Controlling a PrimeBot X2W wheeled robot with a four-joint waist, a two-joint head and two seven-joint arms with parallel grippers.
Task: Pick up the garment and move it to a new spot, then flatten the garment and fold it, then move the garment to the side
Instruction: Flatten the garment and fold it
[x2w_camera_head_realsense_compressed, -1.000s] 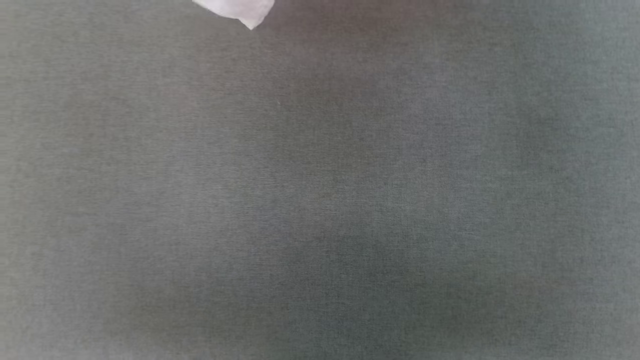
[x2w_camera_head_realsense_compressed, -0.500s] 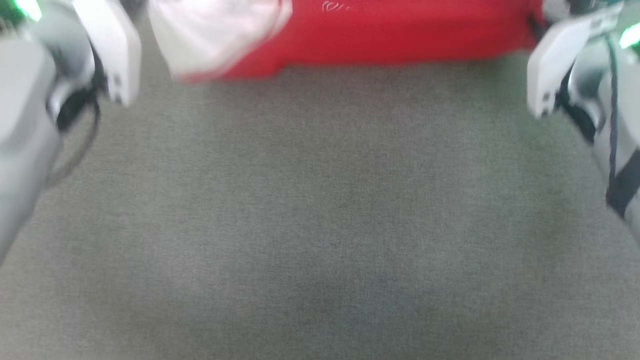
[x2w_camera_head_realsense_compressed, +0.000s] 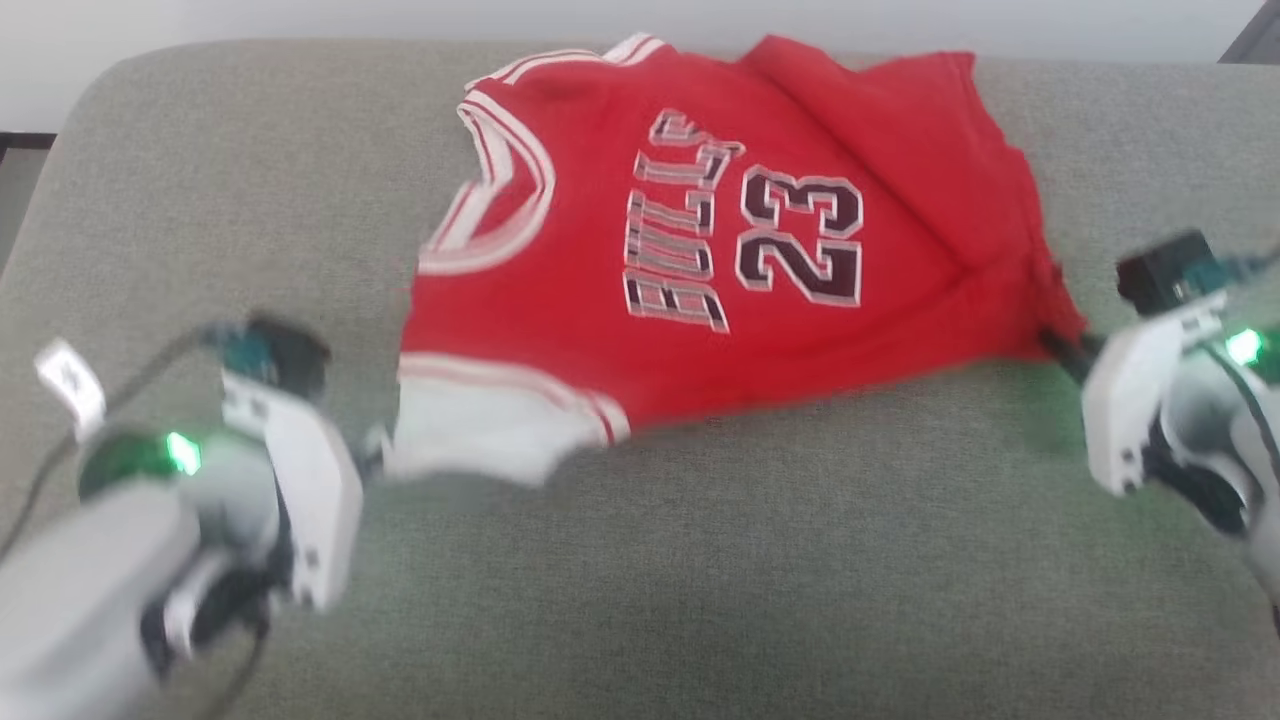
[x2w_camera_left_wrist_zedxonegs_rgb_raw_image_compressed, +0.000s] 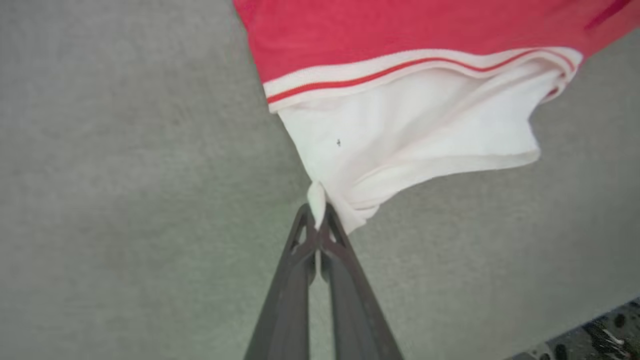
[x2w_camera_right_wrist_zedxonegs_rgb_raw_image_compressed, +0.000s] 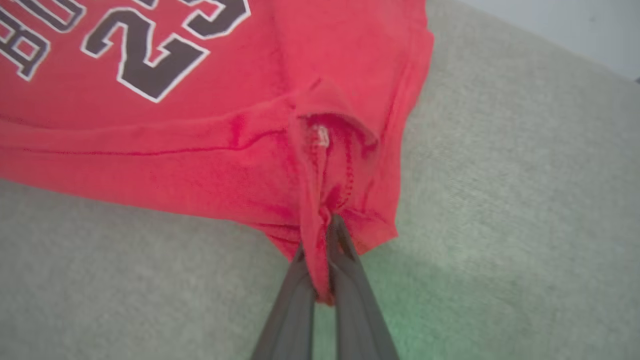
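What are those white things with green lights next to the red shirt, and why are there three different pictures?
They are a robot's two arms. One picture comes from a camera on its head, looking down; the other two come from cameras on its wrists, looking along its dark fingers. A red jersey T-shirt with white sleeves lies on a grey-green fabric cushion. The left gripper is shut on the corner of a white sleeve. The right gripper is shut on a bunched red edge at the shirt's other side. So the robot holds the shirt at two ends.
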